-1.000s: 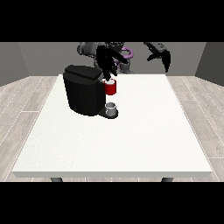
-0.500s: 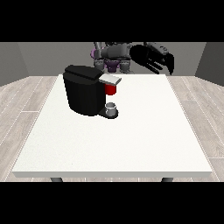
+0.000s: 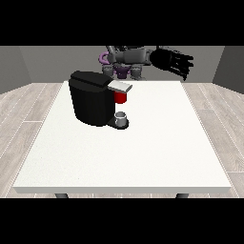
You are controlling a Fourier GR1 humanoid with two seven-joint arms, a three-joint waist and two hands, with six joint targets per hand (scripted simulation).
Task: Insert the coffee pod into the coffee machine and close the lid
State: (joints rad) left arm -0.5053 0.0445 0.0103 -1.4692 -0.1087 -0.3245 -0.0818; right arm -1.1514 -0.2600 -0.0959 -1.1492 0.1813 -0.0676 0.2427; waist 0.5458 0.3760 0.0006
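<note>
The black coffee machine stands on the white table, left of the middle. Its grey lid lies about level over a red thing at the machine. A small grey thing stands on the machine's base below the spout; I cannot tell whether it is the pod. The hand at the view's right hangs in the air beyond the table's far edge, to the right of the machine, fingers spread and straight, holding nothing. No hand shows at the view's left.
The robot's torso stands behind the far table edge, directly behind the machine. White tabletop stretches to the right of the machine and towards the camera. Wooden floor surrounds the table.
The hand that was over the machine's top a second ago has swung to the view's right. The grey lid now shows flat. The hand at the view's right has come across from over the machine.
</note>
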